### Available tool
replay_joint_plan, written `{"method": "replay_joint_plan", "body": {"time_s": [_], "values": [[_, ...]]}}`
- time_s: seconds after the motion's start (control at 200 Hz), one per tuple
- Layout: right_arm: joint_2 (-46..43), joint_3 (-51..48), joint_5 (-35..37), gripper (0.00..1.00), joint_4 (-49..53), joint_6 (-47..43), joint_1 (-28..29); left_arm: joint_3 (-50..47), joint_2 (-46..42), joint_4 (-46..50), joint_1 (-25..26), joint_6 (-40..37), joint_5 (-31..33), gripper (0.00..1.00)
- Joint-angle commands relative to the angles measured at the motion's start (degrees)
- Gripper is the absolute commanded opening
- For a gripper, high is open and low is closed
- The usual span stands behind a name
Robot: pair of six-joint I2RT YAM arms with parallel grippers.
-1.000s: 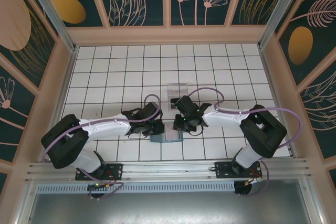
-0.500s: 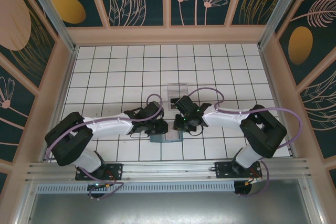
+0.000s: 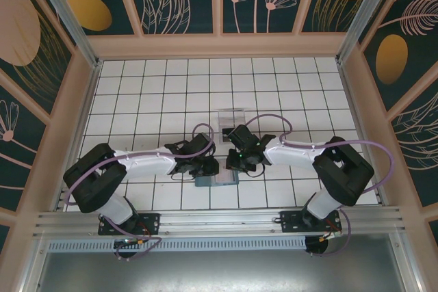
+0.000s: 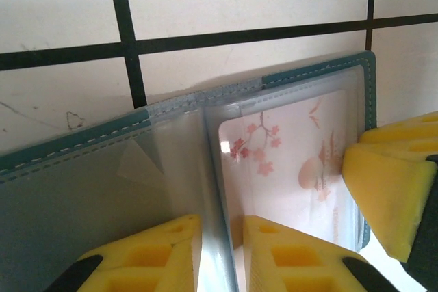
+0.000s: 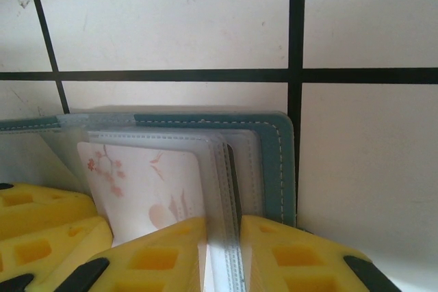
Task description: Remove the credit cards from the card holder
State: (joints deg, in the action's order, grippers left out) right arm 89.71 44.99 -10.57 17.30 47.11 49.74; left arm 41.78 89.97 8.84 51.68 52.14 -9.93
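The teal card holder (image 3: 215, 180) lies open on the tiles between the two arms, its stitched edge (image 4: 68, 156) and corner (image 5: 277, 162) close to the cameras. A pale credit card (image 4: 287, 148) printed with pink blossoms sits inside a clear sleeve (image 5: 144, 182). My left gripper (image 3: 207, 166) (image 4: 222, 227) is part open around an upright clear sleeve page by the card's left edge. On the holder's right side, my right gripper (image 3: 237, 162) (image 5: 224, 227) is part open around the stacked sleeve edges. The right arm's finger (image 4: 387, 193) rests on the holder's right border.
A clear plastic tray (image 3: 230, 117) stands on the tiles just behind the grippers. White tiled floor with black lines spreads all round, boxed in by wooden walls (image 3: 215, 44). The arms' elbows (image 3: 92, 182) (image 3: 345, 169) reach toward the side walls.
The left arm's elbow has swung right and its gripper has edged a little right over the holder. The right arm and the holder have stayed in place.
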Motion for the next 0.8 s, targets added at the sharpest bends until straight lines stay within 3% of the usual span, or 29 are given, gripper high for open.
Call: {"method": "replay_joint_plan", "body": {"time_s": [0.0,0.415,0.796], "values": [[-0.4,-1.7,2.0,0.28,3.0,0.7,0.5,0.2,1.2,5.7,-0.4,-1.5,3.7,0.23],[0.1,-2.2,2.4,0.28,2.8,1.1,0.5,0.3,-2.8,7.4,-0.4,-1.3,4.6,0.16],[-0.5,-2.5,2.2,0.23,2.7,1.1,0.5,-0.4,-6.3,-2.1,-0.7,2.7,0.1,0.25]]}}
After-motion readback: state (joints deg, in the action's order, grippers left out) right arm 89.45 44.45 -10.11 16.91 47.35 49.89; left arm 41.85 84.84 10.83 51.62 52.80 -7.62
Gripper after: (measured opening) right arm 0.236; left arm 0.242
